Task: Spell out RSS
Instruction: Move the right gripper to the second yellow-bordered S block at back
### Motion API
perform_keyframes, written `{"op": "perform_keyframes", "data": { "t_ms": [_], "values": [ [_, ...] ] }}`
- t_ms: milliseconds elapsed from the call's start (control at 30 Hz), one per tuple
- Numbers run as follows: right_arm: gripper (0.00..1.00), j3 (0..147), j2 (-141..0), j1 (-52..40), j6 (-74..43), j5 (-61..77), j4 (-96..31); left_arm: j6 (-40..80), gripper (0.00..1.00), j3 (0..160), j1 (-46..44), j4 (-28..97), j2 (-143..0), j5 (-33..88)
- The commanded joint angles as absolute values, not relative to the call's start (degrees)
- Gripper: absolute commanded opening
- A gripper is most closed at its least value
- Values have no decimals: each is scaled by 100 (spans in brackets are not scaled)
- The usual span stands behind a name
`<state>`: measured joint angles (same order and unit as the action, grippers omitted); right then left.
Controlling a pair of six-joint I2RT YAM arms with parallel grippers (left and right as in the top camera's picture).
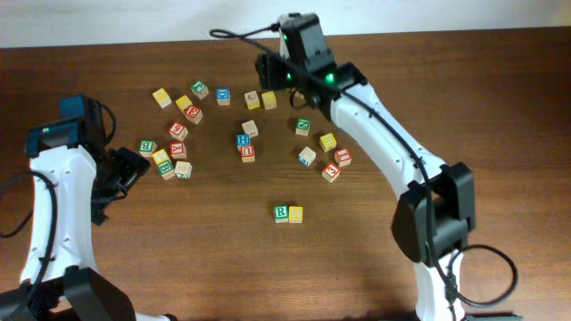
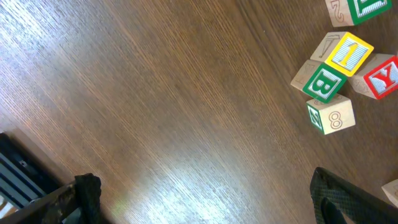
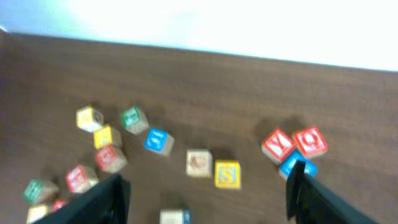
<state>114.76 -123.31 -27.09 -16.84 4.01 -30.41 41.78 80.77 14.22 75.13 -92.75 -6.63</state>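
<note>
A green R block and a yellow S block sit side by side, touching, at the middle front of the table. Another yellow S block lies at the back, next to a plain-faced block. It also shows in the right wrist view. My right gripper is open and empty, hovering above and just behind that S block. My left gripper is open and empty, low over bare wood at the left.
Several loose letter blocks are scattered across the back half of the table. A cluster with a green B, a yellow 1 and a red Y lies just right of my left gripper. Red and blue blocks sit by my right finger.
</note>
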Motion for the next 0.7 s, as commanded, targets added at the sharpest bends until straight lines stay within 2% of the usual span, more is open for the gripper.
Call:
{"op": "perform_keyframes", "data": {
  "t_ms": [0,200,400,667],
  "values": [
    [76,12263,-13128,-2731,-1570,604,-3586,4130,99,8051,1441,7507,-9306,-687],
    [73,12296,-13659,-2742,-1516,622,-3712,4130,99,8049,1441,7507,-9306,-687],
    [53,12291,-13878,-2740,-1500,386,-3551,4130,99,8051,1441,7507,-9306,-690],
    [51,12291,-14302,-2753,-1503,386,-3249,4130,99,8049,1441,7505,-9306,-687]
  ]
}}
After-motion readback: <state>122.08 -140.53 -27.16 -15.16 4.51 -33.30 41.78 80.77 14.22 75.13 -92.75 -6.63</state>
